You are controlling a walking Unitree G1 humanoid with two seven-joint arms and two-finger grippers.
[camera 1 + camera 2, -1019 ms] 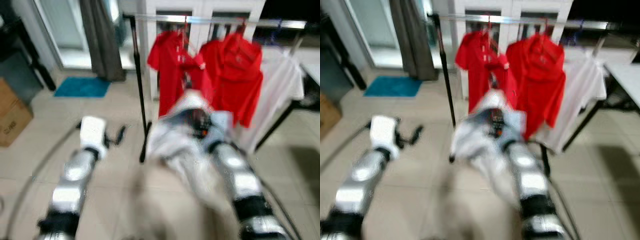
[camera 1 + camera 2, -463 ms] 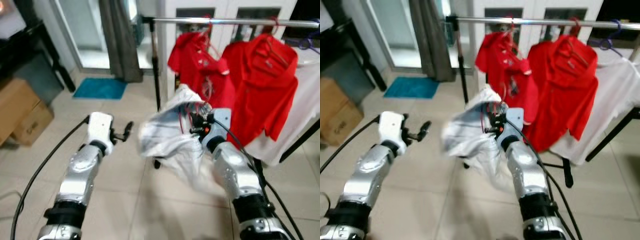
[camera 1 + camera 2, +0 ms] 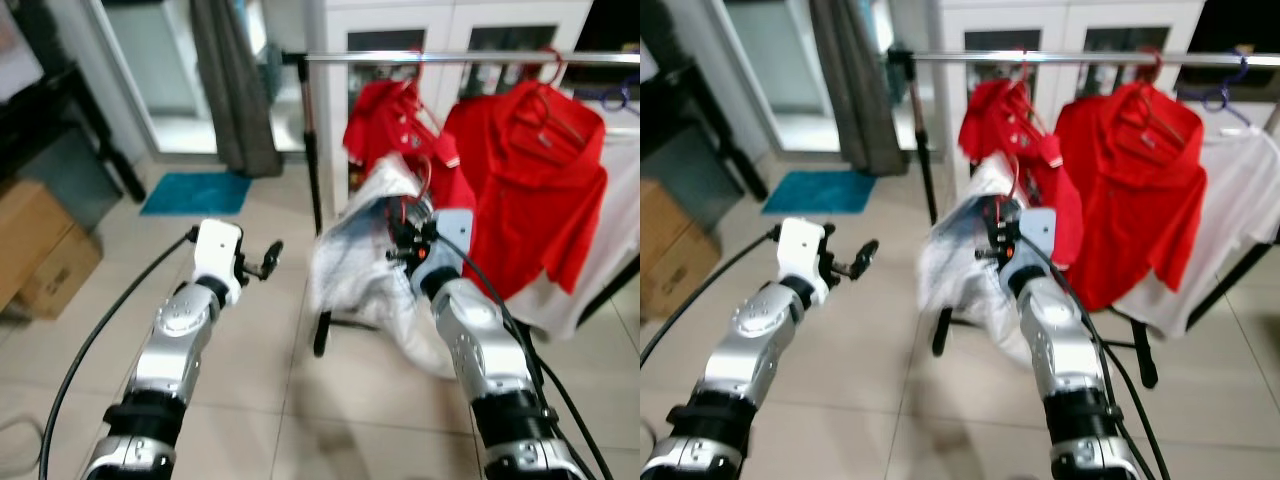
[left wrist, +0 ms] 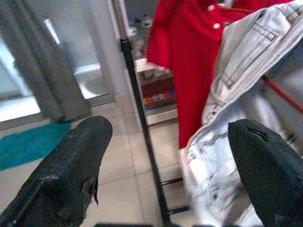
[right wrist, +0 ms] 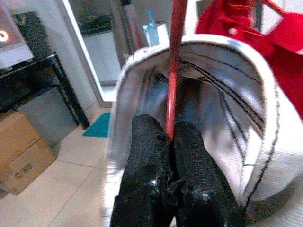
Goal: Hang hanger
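Right gripper [image 5: 171, 142] pinching the red hanger [image 5: 173, 71] at its stem, pale denim garment [image 3: 365, 240] draped on it, held up below the clothes rail [image 3: 470, 57] beside red shirts [image 3: 530, 180], left gripper [image 4: 165, 156] spread wide, nothing between its fingers, over the tiled floor [image 3: 250, 330]

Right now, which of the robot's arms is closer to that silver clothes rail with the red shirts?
Right. The right gripper holds a red hanger just below the silver clothes rail; the left gripper hovers lower, off to the rail's left end.
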